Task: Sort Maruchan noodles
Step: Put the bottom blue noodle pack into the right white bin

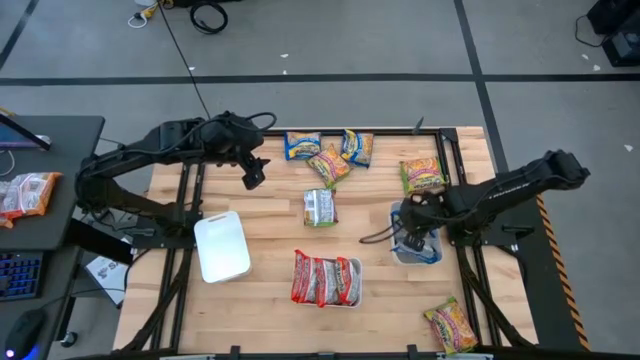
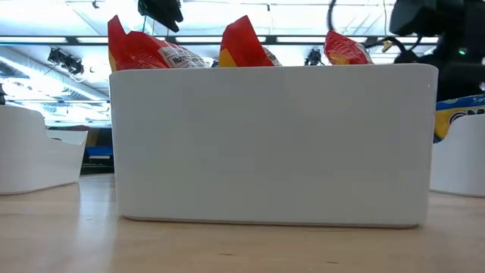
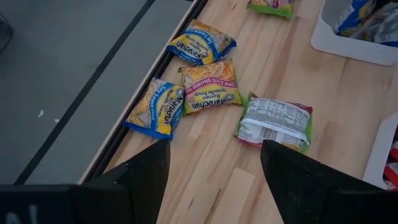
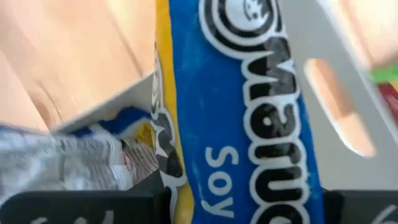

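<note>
Blue-and-yellow crinkly soy noodle packet (image 4: 249, 124) fills the right gripper's (image 1: 412, 232) closed jaws over the white rectangular tray (image 1: 415, 256) holding blue packets. Release low and centred, judging by the rim. Left gripper (image 3: 214, 174) hovers open near loose packets (image 3: 208, 87).

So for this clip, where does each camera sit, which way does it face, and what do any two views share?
High view: above the table, straight down; both arms, left gripper hanging open, right gripper over a white tray.
Low view: table height, facing the tray of red packets; dark arm parts above.
Left wrist view: past its fingers onto loose packets, one face-down.
Right wrist view: right up against a blue soy packet.
Shared: the face-down packet also shows from above.
</note>
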Controlling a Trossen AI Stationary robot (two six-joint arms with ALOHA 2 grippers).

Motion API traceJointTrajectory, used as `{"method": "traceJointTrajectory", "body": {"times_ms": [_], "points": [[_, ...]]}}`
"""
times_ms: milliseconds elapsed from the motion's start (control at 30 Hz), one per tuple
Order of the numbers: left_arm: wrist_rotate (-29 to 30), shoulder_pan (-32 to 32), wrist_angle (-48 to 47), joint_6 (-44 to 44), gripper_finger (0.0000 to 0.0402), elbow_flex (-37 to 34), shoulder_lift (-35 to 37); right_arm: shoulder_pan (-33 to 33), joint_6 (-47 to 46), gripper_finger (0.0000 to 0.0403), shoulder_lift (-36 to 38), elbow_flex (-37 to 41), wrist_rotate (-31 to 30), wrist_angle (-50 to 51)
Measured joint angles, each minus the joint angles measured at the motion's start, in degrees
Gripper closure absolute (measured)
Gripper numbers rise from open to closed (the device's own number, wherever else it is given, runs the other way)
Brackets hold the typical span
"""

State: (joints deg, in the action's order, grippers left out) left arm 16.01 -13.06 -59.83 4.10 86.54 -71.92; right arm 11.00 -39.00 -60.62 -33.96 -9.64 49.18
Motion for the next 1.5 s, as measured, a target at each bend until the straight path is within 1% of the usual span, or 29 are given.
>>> {"method": "traceJointTrajectory", "body": {"times_ms": [100, 200, 333, 467, 600, 700, 867, 1000, 1167, 1267, 1367, 1500], "points": [[0.0, 0.0, -0.4, 0.2, 0.0148, 0.0, 0.0, 1.9, 4.9, 0.0294, -0.1, 3.4, 0.5, -3.1], [-0.1, 0.0, -2.3, 1.3, 0.0148, 0.0, 0.0, 3.8, 7.3, 0.0294, 0.0, 6.8, 1.7, -6.8], [-1.9, 0.0, -2.3, 2.3, 0.0148, 0.0, 0.0, 5.7, 9.9, 0.0294, 0.0, 8.1, 3.3, -10.6], [-6.6, 0.0, 1.8, 2.6, 0.0148, 0.0, -1.3, 6.1, 10.7, 0.0292, 0.0, 8.0, 3.3, -10.5], [-8.6, 0.0, 4.6, 0.1, 0.0148, 0.0, -4.3, 6.1, 10.0, 0.0267, -0.1, 7.6, 4.6, -8.3], [-9.9, 0.0, 7.0, -0.6, 0.0148, 0.0, -7.1, 6.1, 8.0, 0.0235, -0.2, 5.8, 5.1, -3.7], [-14.8, 0.5, 13.5, -0.4, 0.0148, 0.0, -12.8, 6.1, 7.7, 0.018, -0.2, 1.8, 5.3, 2.0], [-18.7, 1.6, 19.8, -0.2, 0.0148, 0.0, -18.6, 6.1, 7.5, 0.0152, -0.2, -1.3, 7.8, 4.4], [-23.7, 4.0, 26.1, 0.7, 0.0148, 0.0, -26.3, 6.2, 2.5, 0.0147, -0.1, -5.6, 13.6, 7.4], [-25.2, 5.8, 29.8, 1.4, 0.0148, 0.0, -30.7, 6.8, 2.8, 0.0156, 0.0, -9.1, 16.2, 9.5], [-25.9, 7.6, 34.7, 2.9, 0.0148, 0.0, -34.7, 8.3, 5.6, 0.0166, 0.0, -13.3, 15.1, 12.3], [-27.4, 9.9, 42.7, 6.7, 0.0148, 0.0, -39.4, 9.0, 9.2, 0.0175, 0.1, -17.3, 9.8, 14.5]]}}
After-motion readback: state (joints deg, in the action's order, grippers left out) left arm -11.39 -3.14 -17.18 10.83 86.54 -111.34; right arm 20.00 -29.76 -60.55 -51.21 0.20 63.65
